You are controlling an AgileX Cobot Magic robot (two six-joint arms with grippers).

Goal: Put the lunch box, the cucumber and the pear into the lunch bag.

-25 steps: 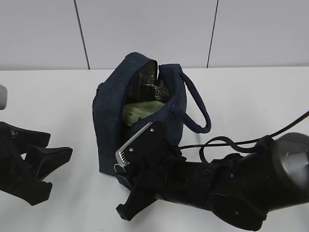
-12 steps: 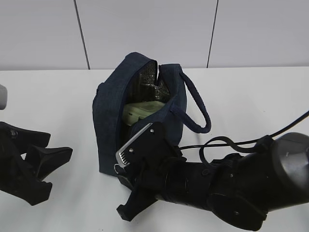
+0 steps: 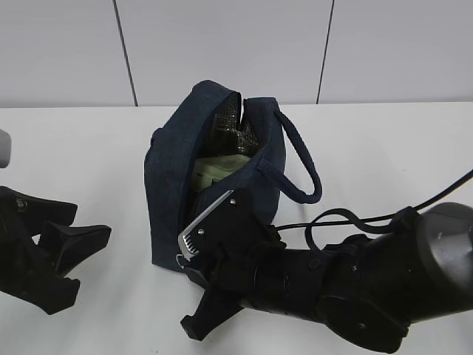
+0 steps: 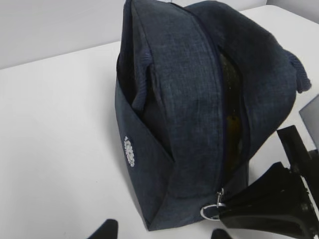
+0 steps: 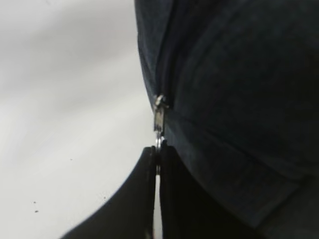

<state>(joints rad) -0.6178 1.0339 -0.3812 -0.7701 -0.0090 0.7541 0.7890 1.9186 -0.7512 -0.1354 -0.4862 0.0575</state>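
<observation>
The navy lunch bag (image 3: 168,200) stands upright mid-table, its zipper open down the front. The pale green lid of the lunch box (image 3: 214,171) shows inside it, under the silvery lining. My right gripper (image 3: 186,262) is at the bag's bottom front corner, shut on the silver ring pull (image 4: 209,211). In the right wrist view the right gripper (image 5: 157,149) pinches the ring just below the zipper slider (image 5: 158,117). My left gripper (image 3: 92,220) stands open on the left, apart from the bag, with nothing between its fingers. Cucumber and pear are hidden.
The bag's looped strap handle (image 3: 304,166) hangs off its right side, above the right arm's black cable (image 3: 347,218). A white wall runs behind the white table (image 3: 399,148).
The right gripper's jaws have closed onto the ring pull. The bag has shifted slightly to the right and its mouth has narrowed a little. The left arm has not moved.
</observation>
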